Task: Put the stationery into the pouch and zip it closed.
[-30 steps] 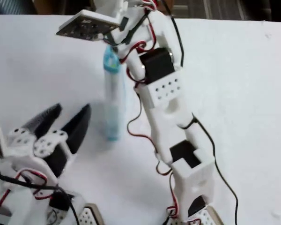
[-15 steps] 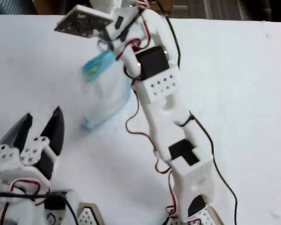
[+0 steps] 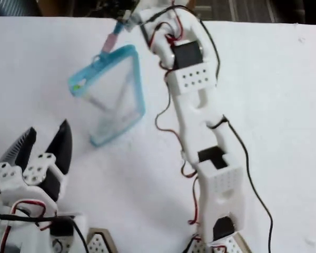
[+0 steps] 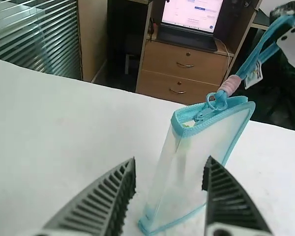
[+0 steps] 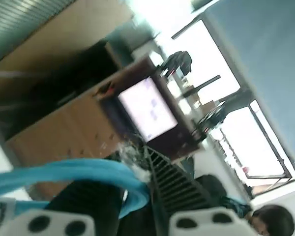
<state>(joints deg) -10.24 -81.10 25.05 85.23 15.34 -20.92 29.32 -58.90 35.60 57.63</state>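
Pouch (image 3: pixel 113 95) tilts at eleven o'clock, strap (image 4: pixel 262 47) clamped in my right gripper (image 5: pixel 135 189); contents unclear; left gripper (image 3: pixel 46 128) spread.

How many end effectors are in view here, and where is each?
2. The left end effector is open at the table's near left, facing the pouch; the right end effector is at the far edge, shut on its strap.

My white left arm (image 3: pixel 26 211) is folded low by its base, its black-fingered end effector (image 3: pixel 47 128) spread wide. My white right arm (image 3: pixel 192 79) stretches far forward, its end effector (image 3: pixel 124 15) pinched on a light blue cord loop (image 5: pixel 69 171).
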